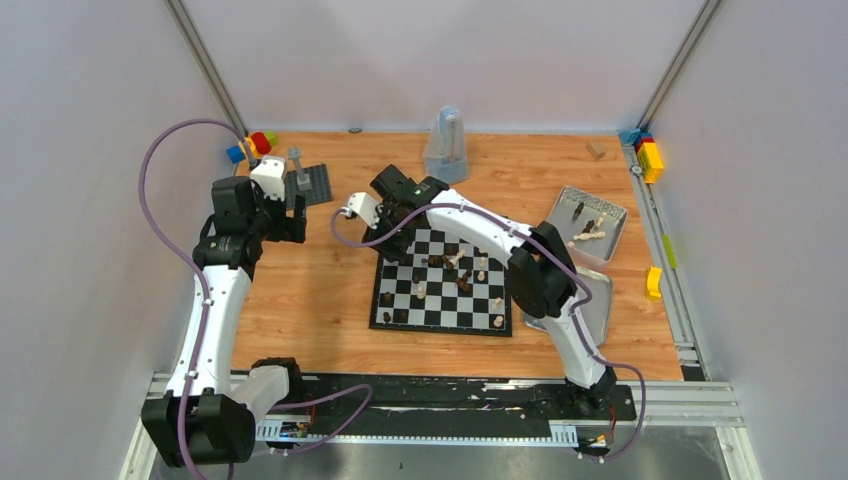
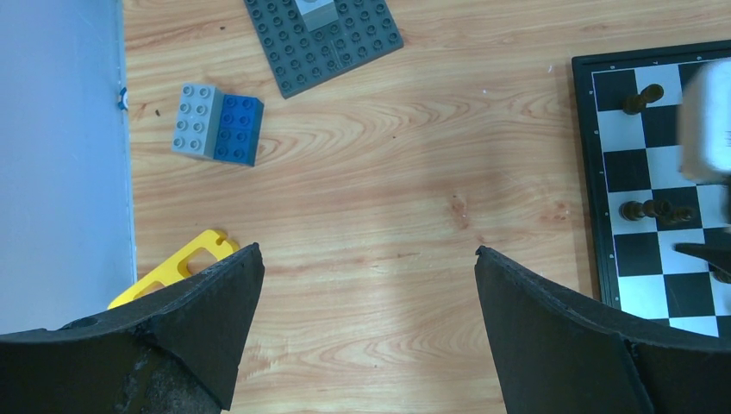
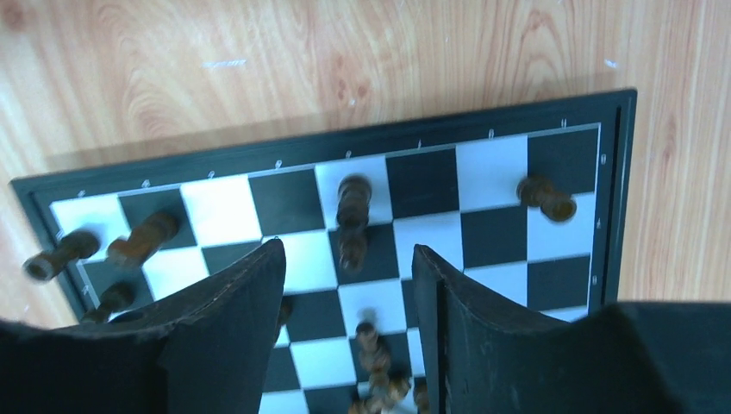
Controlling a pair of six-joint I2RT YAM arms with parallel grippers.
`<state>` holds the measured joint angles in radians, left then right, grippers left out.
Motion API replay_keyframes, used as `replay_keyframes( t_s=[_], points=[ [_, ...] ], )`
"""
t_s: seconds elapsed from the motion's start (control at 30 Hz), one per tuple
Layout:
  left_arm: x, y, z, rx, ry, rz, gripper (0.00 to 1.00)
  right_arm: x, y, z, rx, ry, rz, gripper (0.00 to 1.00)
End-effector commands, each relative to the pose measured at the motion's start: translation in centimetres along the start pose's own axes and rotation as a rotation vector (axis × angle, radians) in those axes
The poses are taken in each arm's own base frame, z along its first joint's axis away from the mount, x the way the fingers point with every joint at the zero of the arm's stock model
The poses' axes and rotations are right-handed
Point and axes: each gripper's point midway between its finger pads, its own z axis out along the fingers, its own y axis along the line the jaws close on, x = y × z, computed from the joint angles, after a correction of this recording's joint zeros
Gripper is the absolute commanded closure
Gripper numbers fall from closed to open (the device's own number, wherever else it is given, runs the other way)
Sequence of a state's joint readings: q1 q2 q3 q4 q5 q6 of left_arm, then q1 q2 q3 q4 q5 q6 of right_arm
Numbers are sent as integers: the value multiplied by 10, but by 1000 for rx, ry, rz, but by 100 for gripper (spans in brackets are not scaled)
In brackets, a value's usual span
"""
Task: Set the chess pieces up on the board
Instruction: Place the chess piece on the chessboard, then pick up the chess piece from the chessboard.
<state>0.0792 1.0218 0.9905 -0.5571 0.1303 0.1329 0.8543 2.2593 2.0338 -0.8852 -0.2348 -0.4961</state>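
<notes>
Wooden surface (image 2: 371,172) lies open under the left gripper (image 2: 366,251), its fingers wide apart; the right gripper (image 3: 347,250), fingers apart, hangs over dark chess pieces (image 3: 353,200) near the board (image 3: 619,216) edge.

One chessboard (image 1: 440,318), two silver trays (image 1: 598,310), one grey studded baseplate (image 1: 316,183), two robot arms (image 1: 215,300)

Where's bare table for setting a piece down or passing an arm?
Free: wood between the board and the grey baseplate, under the open left gripper; also the strip between the board and the arm rail. Crowded: the board's centre, the right tray, the far-left toy blocks.
</notes>
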Motion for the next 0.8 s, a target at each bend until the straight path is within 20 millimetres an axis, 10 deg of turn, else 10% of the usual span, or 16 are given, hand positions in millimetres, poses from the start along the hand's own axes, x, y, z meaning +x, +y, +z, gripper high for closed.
replay_keyframes(
  t_s=[0.0,0.77],
  points=[
    [-11,2,-3,-5,-50,6,0,-18,13,-58,16,-87,-3,43],
    [-11,-15,-5,87,-66,15,0,58,71,-41,-169,42,71,46]
  ],
)
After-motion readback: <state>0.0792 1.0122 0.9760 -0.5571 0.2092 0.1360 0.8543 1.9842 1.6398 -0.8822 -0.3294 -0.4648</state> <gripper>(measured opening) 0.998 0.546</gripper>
